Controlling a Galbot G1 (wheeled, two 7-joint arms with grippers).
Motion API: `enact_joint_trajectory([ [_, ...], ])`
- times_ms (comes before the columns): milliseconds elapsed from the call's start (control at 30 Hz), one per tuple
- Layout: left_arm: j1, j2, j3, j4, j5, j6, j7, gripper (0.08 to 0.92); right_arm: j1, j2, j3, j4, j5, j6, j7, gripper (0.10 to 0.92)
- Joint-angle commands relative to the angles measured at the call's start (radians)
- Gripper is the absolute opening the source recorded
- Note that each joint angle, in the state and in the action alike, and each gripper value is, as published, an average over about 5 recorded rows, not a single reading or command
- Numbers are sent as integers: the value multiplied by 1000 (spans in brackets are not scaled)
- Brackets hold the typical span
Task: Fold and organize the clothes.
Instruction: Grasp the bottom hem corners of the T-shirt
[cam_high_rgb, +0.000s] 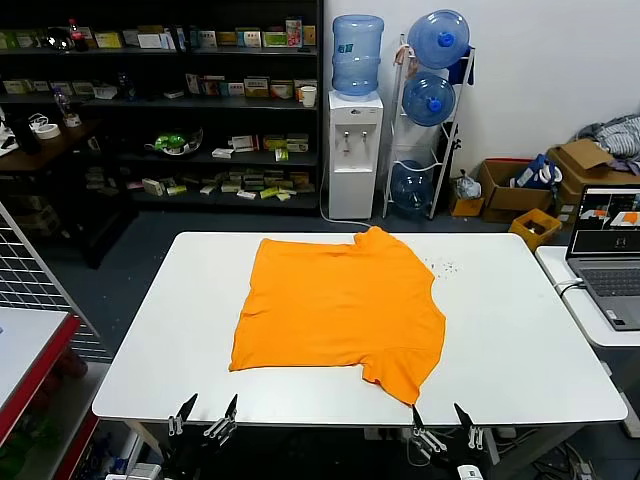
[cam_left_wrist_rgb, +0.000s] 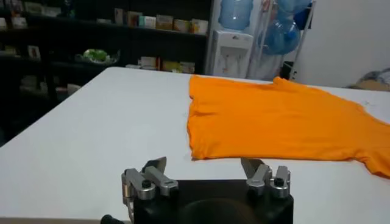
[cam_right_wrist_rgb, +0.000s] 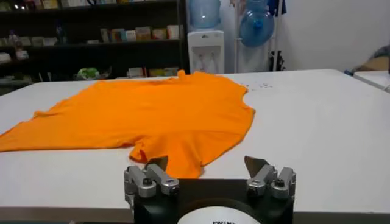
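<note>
The orange T-shirt (cam_high_rgb: 338, 306) lies spread flat on the white table (cam_high_rgb: 500, 330), plain side up, one sleeve reaching toward the near edge. It also shows in the left wrist view (cam_left_wrist_rgb: 280, 119) and the right wrist view (cam_right_wrist_rgb: 152, 112). My left gripper (cam_high_rgb: 204, 410) is open and empty at the table's near edge, left of the shirt; it also shows in its wrist view (cam_left_wrist_rgb: 207, 165). My right gripper (cam_high_rgb: 440, 417) is open and empty at the near edge, just below the near sleeve; it also shows in its wrist view (cam_right_wrist_rgb: 208, 163).
A laptop (cam_high_rgb: 608, 255) sits on a side table at the right. A water dispenser (cam_high_rgb: 355, 150), a bottle rack (cam_high_rgb: 430, 120) and dark shelves (cam_high_rgb: 160, 110) stand behind the table. Cardboard boxes with grey-blue fabric (cam_high_rgb: 610, 135) are at the far right.
</note>
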Motion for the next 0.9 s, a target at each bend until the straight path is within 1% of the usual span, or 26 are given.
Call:
enact_joint_trajectory([
  [33,-6,1,1,2,-2,7,-1,823,35,2,-15,-10,-4,-9,22,823],
  [167,-61,3,10,35,-3,1,6,823,126,9,-41,-49,-14,-50,52,823],
  [367,-253,-19,52,152,0,27,5,823,270,32,-87,-145,-17,-131,90,823],
  [500,-342,-20,81,242,-2,39,-5,823,320,46,-99,-215,-29,-149,99,823],
  [667,-375,-17,92,314,-4,45,-9,823,340,55,-106,-247,-30,-163,111,823],
  [800,-377,-18,93,327,-12,50,-8,823,340,55,-108,-253,-32,-163,115,822],
  [900,-378,-23,98,334,-14,53,-9,823,332,55,-109,-247,-33,-162,117,801],
])
